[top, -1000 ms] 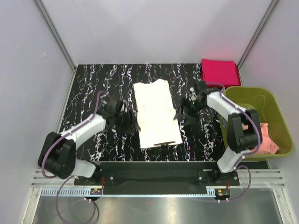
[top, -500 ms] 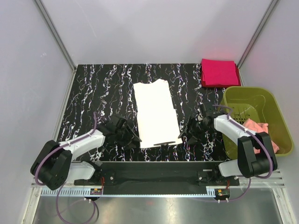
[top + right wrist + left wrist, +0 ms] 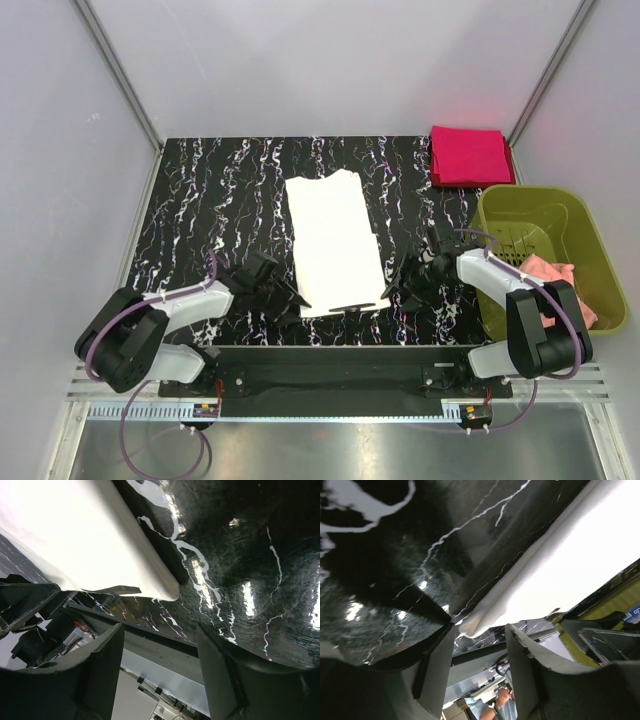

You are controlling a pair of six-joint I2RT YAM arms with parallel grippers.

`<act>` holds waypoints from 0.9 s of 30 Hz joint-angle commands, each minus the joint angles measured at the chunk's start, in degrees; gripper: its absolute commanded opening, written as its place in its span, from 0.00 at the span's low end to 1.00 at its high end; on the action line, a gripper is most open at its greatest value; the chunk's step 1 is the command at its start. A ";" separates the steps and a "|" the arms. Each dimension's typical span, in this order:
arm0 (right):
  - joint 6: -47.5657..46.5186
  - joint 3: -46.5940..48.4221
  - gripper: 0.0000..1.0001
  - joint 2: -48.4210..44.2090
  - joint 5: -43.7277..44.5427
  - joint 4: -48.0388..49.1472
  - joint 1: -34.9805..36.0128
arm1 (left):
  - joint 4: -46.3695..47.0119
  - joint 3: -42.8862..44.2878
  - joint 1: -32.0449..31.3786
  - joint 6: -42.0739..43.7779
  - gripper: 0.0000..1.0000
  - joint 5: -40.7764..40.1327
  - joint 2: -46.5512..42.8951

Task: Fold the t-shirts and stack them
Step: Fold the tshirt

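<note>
The cream-white t-shirt (image 3: 334,243) lies on the black marbled table (image 3: 210,190) as a long folded strip, narrow end toward the arms. My left gripper (image 3: 296,301) is open at the strip's near left corner (image 3: 485,615), low over the table. My right gripper (image 3: 392,286) is open at the near right corner (image 3: 150,580). Neither holds cloth. The magenta-red t-shirt (image 3: 470,155) lies folded at the table's far right corner.
An olive-green bin (image 3: 548,255) stands at the right edge with pink cloth (image 3: 565,290) inside. The enclosure's white walls and metal frame posts surround the table. The arm bases sit on a black rail at the near edge.
Both grippers have moved from the strip's middle sides toward the near end, and now sit at its near corners. The strip looks unchanged.
</note>
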 commanded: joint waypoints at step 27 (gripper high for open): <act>5.66 -4.57 0.33 9.25 3.87 14.62 0.02 | 2.56 -7.27 -0.81 -3.91 0.10 -4.03 3.58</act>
